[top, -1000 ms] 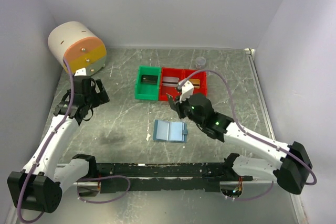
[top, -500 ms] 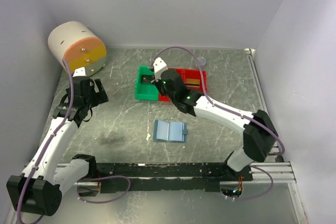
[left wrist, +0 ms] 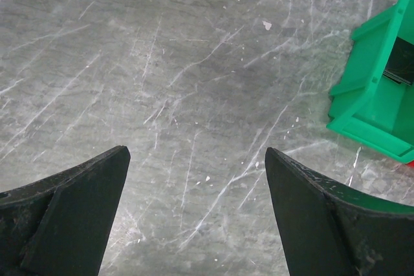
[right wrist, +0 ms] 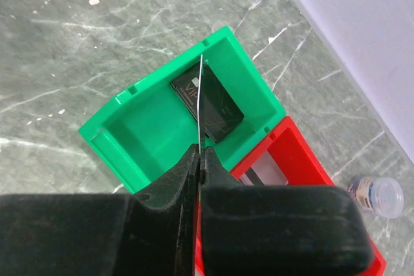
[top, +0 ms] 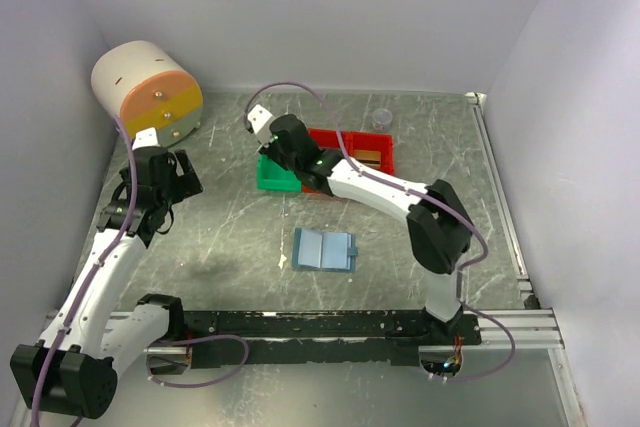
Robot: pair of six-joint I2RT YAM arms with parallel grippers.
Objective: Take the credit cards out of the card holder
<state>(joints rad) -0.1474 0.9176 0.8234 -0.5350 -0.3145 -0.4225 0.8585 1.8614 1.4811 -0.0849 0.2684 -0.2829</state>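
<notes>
Your green plastic bin (right wrist: 149,127) holds a dark flat card (right wrist: 220,108). Your right gripper (right wrist: 200,156) pinches a thin card (right wrist: 199,95) edge-on above it. The blue-grey two-panel wallet (top: 325,249) lies open, well apart from it. Your left gripper (left wrist: 196,153) is spread wide.

I have the card holder (top: 324,249) mid-table. At its 12 o'clock the left bin (top: 275,184) touches the right bin (top: 350,134). One card (right wrist: 217,109) lies in the left bin, and a second card (right wrist: 200,88) is pinched edge-on above it by the right gripper (right wrist: 200,154). The drum (top: 145,87) sits at 10 o'clock, the jar (top: 381,119) at 1.

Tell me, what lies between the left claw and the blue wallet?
Only bare table between the left claw and the card holder, seen in the top view.
</notes>
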